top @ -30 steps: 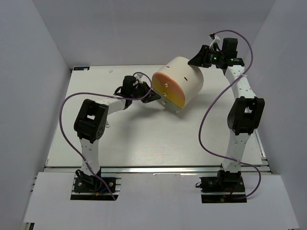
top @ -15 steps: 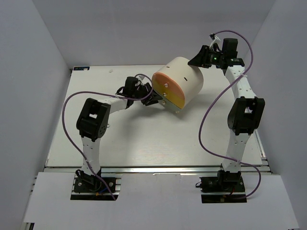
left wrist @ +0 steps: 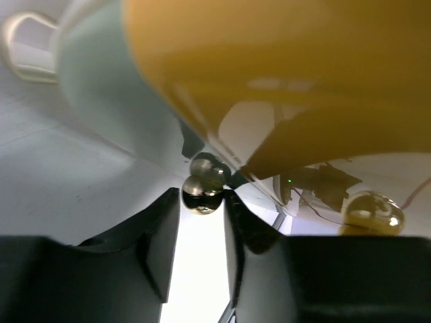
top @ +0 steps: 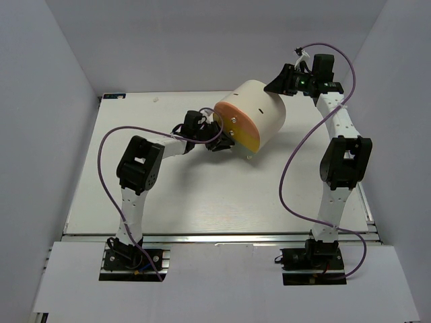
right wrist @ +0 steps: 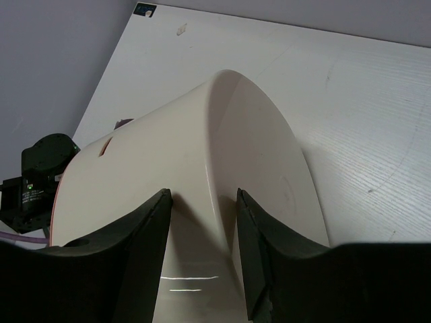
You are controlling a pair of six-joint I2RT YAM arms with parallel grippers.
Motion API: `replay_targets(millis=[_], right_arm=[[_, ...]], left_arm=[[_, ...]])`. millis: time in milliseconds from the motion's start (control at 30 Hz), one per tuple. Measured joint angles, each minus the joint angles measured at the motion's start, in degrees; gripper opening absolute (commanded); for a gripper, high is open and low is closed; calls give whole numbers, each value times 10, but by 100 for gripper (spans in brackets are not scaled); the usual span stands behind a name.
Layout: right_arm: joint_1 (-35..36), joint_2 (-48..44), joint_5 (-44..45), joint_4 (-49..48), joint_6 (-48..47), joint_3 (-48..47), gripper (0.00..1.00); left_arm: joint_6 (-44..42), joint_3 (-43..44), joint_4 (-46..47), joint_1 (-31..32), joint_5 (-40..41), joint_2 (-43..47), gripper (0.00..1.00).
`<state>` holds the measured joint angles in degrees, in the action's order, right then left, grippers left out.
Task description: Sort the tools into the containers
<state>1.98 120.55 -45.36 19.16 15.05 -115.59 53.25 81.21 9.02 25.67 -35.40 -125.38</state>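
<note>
The cream drum-shaped cabinet (top: 261,108) lies at the table's back middle, its orange, yellow and pale green drawer fronts (top: 236,128) facing front-left. My left gripper (top: 219,141) is at the lower front. In the left wrist view it (left wrist: 202,202) is closing on a small metal knob (left wrist: 203,194), just below the yellow front (left wrist: 283,60); whether that front is its drawer I cannot tell. A second knob (left wrist: 372,212) shows to the right. My right gripper (top: 277,83) is open over the drum's back top, its fingers (right wrist: 145,249) astride the rear rim (right wrist: 222,155). No screwdrivers or wrench are in view.
The white table (top: 202,195) is boxed in by grey walls on the left, back and right. Purple cables (top: 101,145) loop off both arms. A dark tag (top: 113,95) sits at the far left corner.
My left arm has swung right and its gripper has moved in to the cabinet's lower front, onto the knob. The right arm and the cabinet have not moved.
</note>
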Motion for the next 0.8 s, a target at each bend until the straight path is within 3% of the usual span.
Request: replay_targets(millis=[100,200,500,800], right_arm=[[0,-2,0,-1,0,3,48],[0,-2,1,-1,0,3,48],[0,-4,6,7,-2,3,48],[0,-6,6,19,-3,3,49]], left_arm=[[6,0,7,1,-4,0,25],[12,-3,14,0,-7,0,15],[12,-63,68,1,1,24,12],[-43,-229,23,0,20,175,13]])
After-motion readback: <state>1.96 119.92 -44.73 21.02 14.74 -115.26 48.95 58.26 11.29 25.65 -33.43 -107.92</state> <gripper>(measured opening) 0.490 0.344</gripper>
